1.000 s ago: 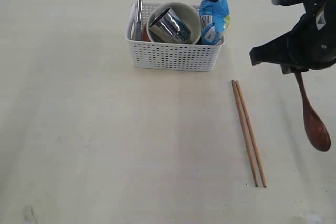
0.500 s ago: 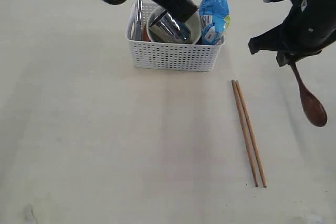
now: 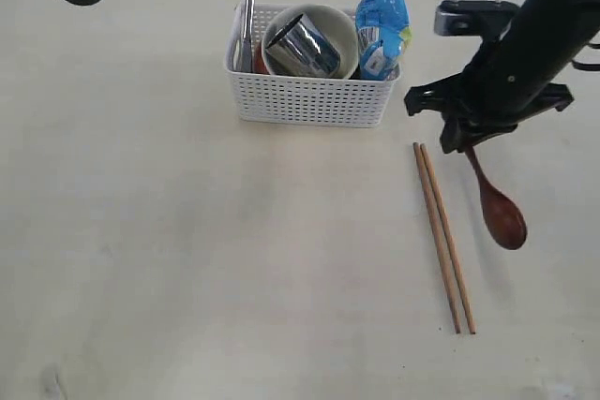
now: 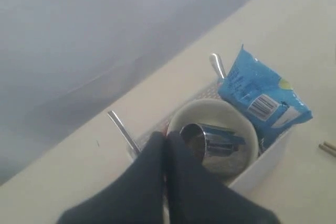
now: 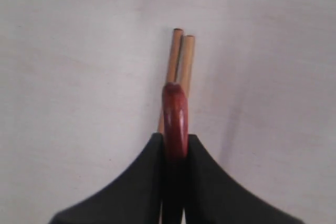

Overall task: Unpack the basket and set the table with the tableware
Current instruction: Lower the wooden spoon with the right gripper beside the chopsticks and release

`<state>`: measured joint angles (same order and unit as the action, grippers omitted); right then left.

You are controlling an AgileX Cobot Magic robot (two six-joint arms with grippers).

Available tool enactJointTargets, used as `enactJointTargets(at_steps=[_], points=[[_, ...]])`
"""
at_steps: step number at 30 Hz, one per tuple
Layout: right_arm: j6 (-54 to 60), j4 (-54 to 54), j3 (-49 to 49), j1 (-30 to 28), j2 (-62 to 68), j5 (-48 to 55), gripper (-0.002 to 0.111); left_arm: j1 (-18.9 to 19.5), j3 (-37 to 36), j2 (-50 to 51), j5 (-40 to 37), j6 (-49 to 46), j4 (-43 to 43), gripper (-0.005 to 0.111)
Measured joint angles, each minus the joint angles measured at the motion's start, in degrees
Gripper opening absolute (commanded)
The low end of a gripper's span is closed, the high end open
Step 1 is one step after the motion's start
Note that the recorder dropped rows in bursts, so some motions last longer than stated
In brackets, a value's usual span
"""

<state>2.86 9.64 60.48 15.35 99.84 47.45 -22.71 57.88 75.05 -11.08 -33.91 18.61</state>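
My right gripper (image 5: pixel 174 153) is black. It contrasts with the glossy red-brown wooden spoon (image 3: pixel 502 217). The slim wooden chopsticks (image 3: pixel 444 236) are tan, and the perforated plastic basket (image 3: pixel 309 100) is white with a dotted mesh. The steel mug (image 3: pixel 302 47) is mirror-silver, the round bowl (image 3: pixel 319 10) pale cream, the crinkly snack bag (image 3: pixel 384 16) blue, and the flat table (image 3: pixel 169 231) beige.

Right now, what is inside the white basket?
A cream bowl holding a steel mug, a blue snack bag and an upright knife. The basket walls hide whatever lies underneath them.

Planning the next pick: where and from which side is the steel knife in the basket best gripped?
Grip the steel knife on its free upper end, coming from above: it stands nearly upright, rising well above the basket rim.
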Motion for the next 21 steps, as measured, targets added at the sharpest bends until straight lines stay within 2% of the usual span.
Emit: enactJointTargets(at_steps=[3, 9, 12, 17, 21], points=[[-3.8, -1.93, 0.0, 3.26, 0.85, -1.54, 0.0, 0.0, -0.09, 0.0, 0.66, 0.0, 0.58, 0.0], [-28.41, -24.55, 0.0, 9.19, 1.61, 2.16, 0.0, 0.0, -0.09, 0.0, 0.33, 0.0, 1.09, 0.0], [-36.78, -32.85, 0.0, 13.18, 1.74, 5.37, 0.0, 0.0, -0.09, 0.0, 0.3, 0.0, 1.17, 0.0], [-45.32, -36.57, 0.0, 20.18, 3.55, 6.48, 0.0, 0.0, -0.09, 0.0, 0.3, 0.0, 1.17, 0.0], [-51.69, -39.38, 0.04, 23.35, 6.43, 7.94, 0.0, 0.0, -0.09, 0.0, 0.2, 0.0, 1.17, 0.0]])
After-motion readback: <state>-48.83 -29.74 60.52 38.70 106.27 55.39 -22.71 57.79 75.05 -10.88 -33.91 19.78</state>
